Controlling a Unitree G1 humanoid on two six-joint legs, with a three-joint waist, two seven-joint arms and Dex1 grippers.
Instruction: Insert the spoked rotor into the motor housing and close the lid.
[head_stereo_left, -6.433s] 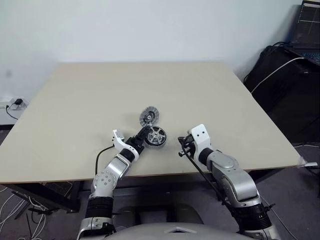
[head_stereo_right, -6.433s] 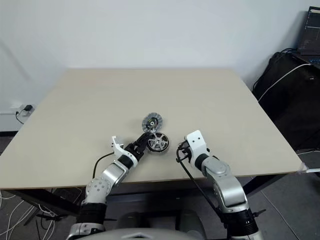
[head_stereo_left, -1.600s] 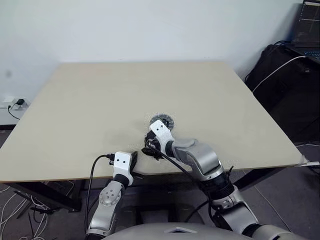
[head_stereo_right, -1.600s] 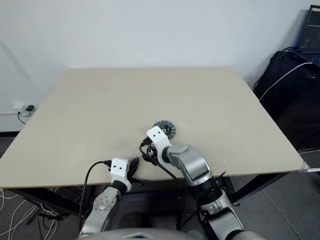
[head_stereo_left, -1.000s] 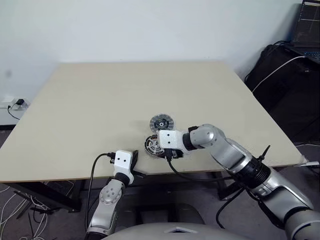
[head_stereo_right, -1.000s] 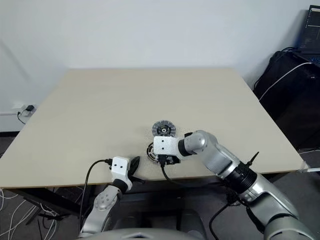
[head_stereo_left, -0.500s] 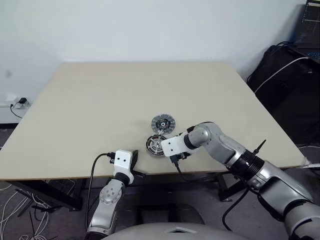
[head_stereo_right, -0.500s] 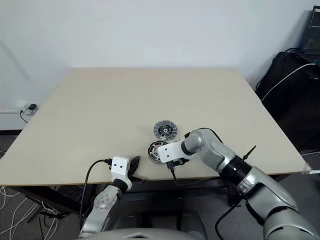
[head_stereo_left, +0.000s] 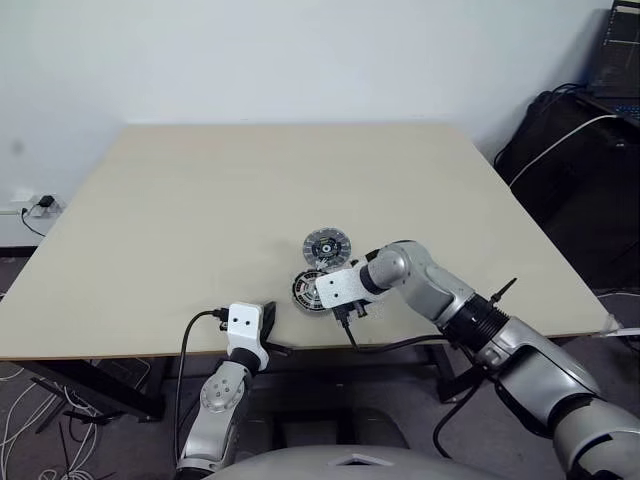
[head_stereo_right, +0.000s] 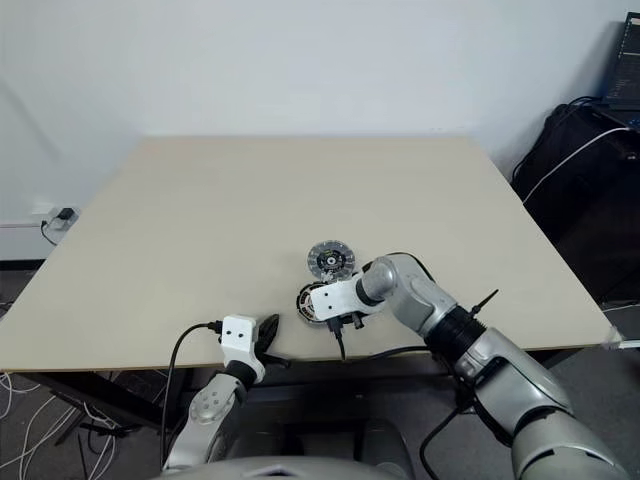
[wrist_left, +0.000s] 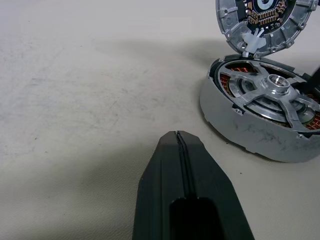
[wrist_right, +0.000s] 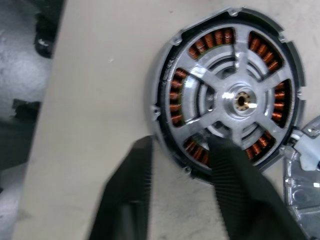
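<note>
Copper-wound motor housing (wrist_right: 230, 100) lay flat near the front edge of the beige surface (head_stereo_left: 200, 200), spoked rotor (wrist_left: 272, 95) already seated inside. Lid (head_stereo_left: 327, 245) rested just behind, touching the housing's far rim. Right gripper (wrist_right: 177, 157) pointed steeply down, fingers parted, straddling the housing's near wall: clearly the nearer arm. Left gripper (wrist_left: 177, 145) sat closed and empty, well short of the housing.

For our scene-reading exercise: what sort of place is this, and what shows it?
Probably an office or lab workroom: a plain table against a white wall, a dark bag with a white cable beside it, a wall socket, and motor parts on the table.
</note>
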